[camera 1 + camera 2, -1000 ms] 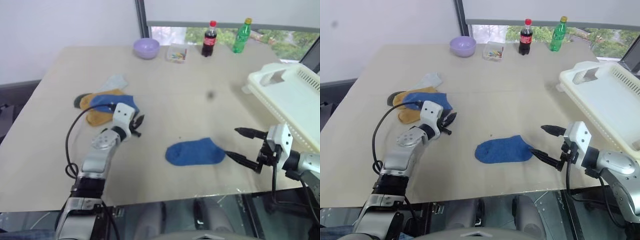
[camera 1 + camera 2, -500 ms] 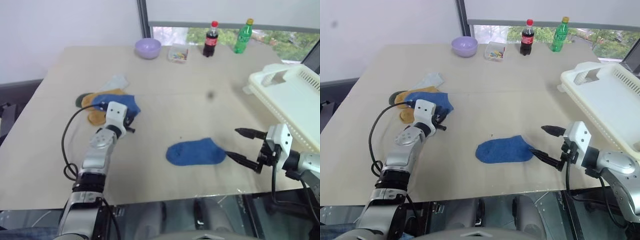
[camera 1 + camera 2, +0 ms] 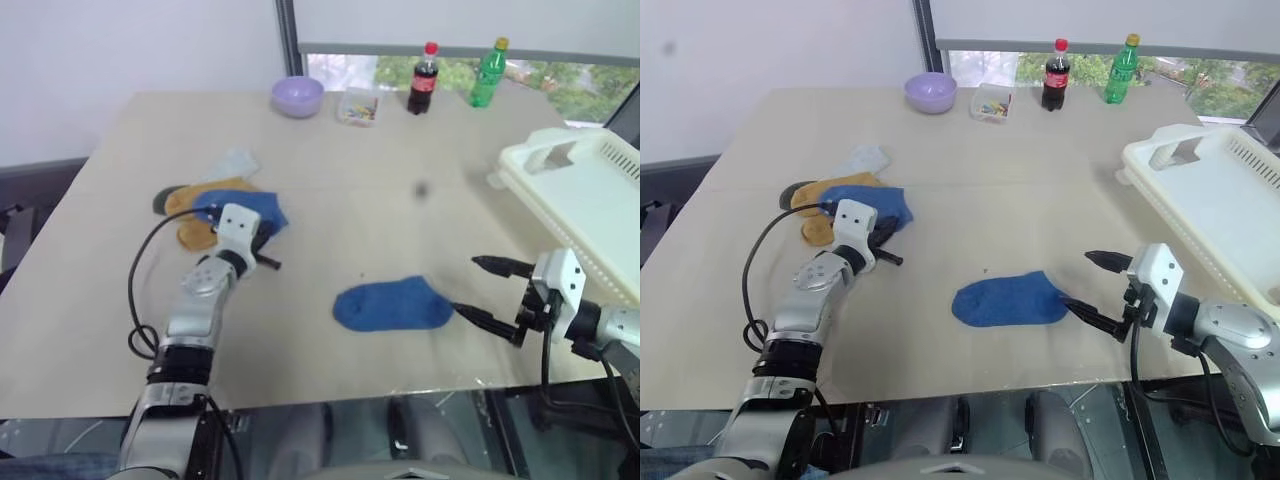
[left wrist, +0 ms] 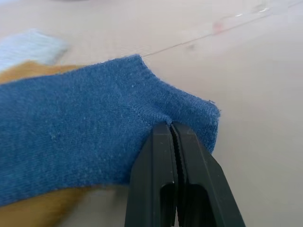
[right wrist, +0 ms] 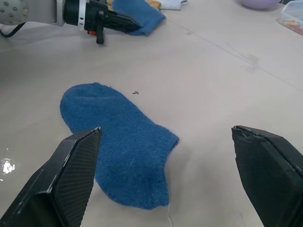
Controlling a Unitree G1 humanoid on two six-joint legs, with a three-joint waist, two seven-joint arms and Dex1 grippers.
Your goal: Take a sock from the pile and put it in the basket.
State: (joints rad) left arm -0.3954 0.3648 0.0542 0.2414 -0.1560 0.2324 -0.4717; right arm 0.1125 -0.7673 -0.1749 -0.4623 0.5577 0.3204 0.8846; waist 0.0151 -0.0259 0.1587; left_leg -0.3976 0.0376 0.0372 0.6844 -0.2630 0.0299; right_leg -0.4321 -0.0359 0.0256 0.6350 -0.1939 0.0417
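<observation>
The pile (image 3: 205,205) of blue, mustard, pale grey and dark socks lies on the table's left side. My left gripper (image 3: 262,238) is at the pile's near right edge, shut on the edge of the top blue sock (image 4: 85,132). The left wrist view shows the cloth creased at the closed fingertips (image 4: 163,130). A second blue sock (image 3: 390,305) lies flat alone near the front middle. My right gripper (image 3: 466,285) hovers open just right of it, apart from it. The cream slotted basket (image 3: 580,190) stands at the right edge.
A lilac bowl (image 3: 298,97), a small clear box (image 3: 356,105), a cola bottle (image 3: 422,78) and a green bottle (image 3: 487,72) line the far edge. Bare tabletop lies between the pile and the basket.
My left gripper moved in onto the pile's blue sock and its fingers closed on the sock's edge. The right gripper stayed where it was, open.
</observation>
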